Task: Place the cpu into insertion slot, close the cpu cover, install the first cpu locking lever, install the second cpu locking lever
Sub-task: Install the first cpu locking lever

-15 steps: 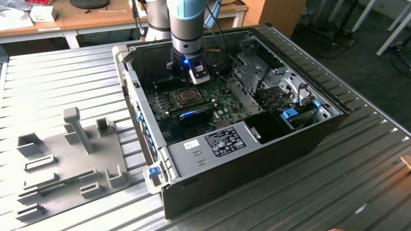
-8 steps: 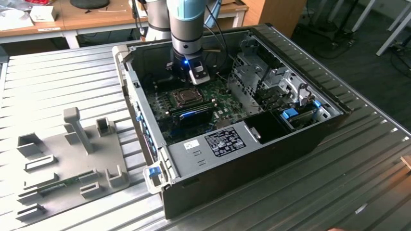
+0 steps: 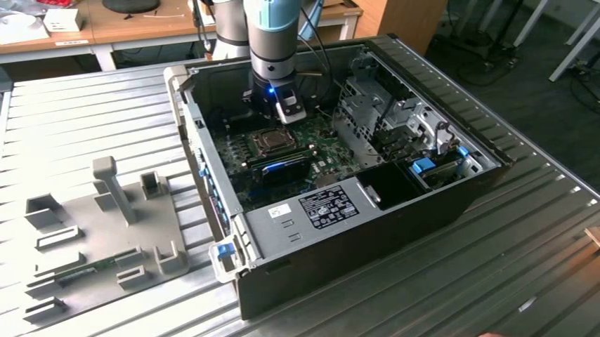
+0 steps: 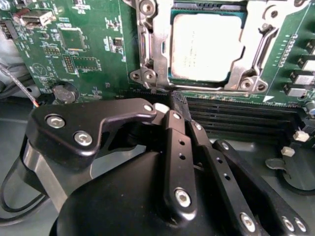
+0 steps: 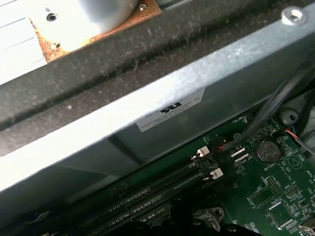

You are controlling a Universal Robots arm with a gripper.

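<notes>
In the second wrist view the hand point(image 4: 165, 109) fills the lower frame, its fingers pinched together on nothing. Just beyond, at upper centre, the cpu point(image 4: 206, 46) lies flat in the insertion slot point(image 4: 156, 49). It looks light, rigid and fragile; I would grip its edges only.

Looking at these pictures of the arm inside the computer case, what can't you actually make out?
- Cpu cover: the picture's edge cuts off its far side, so its latching is unclear.
- Insertion slot in the exterior view: too small to show the cpu inside.
</notes>
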